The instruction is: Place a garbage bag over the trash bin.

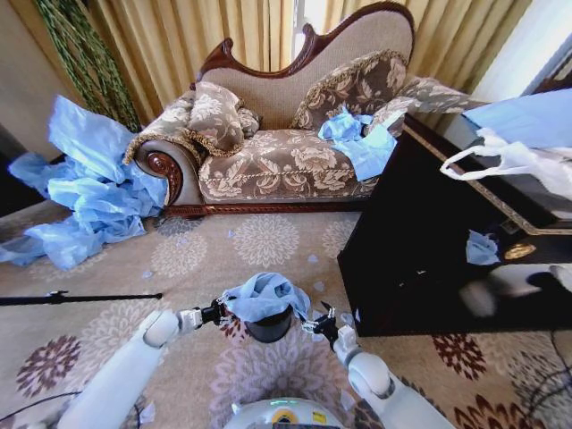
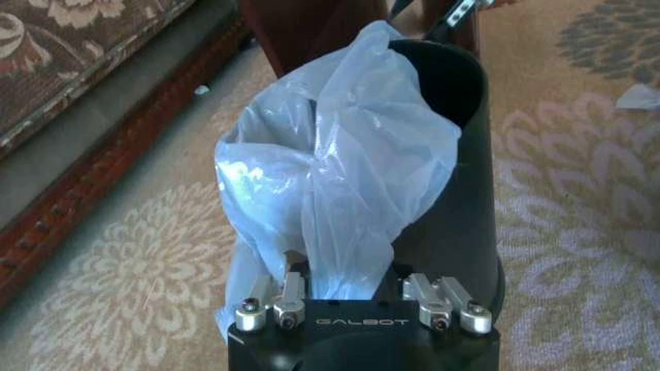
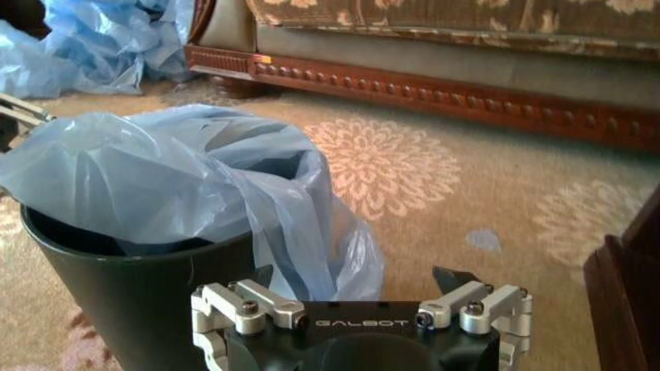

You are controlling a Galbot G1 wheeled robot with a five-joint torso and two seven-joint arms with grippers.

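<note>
**Bag is on the bin, but not pulled down yet**

From the head view, the trash bin [image 1: 268, 323] stands upright on the rug [image 1: 179, 259], close in front of the robot. The garbage bag [image 1: 264, 296] sits bunched on top of it like a puffy hat. The left gripper [image 1: 221, 312] is at the bin's left side and the right gripper [image 1: 319, 325] is at its right side. The bin's long axis goes straight up, with its open mouth on top.

From the left wrist view, the bag [image 2: 330, 178] hangs over the near part of the rim and runs down toward the left gripper [image 2: 356, 290]. The bag seems to pass between its fingers, so I think it is still closing on the bag. The far part of the black rim [image 2: 454, 77] is bare.

From the right wrist view, the bag [image 3: 175, 182] is puffed up on top of the bin [image 3: 124, 294], and one flap hangs down the outside. The right gripper [image 3: 361, 290] is spread wide, right beside that flap, with nothing clearly pinched.

So the job looks about half done. The bag needs spreading around the whole rim.
</note>
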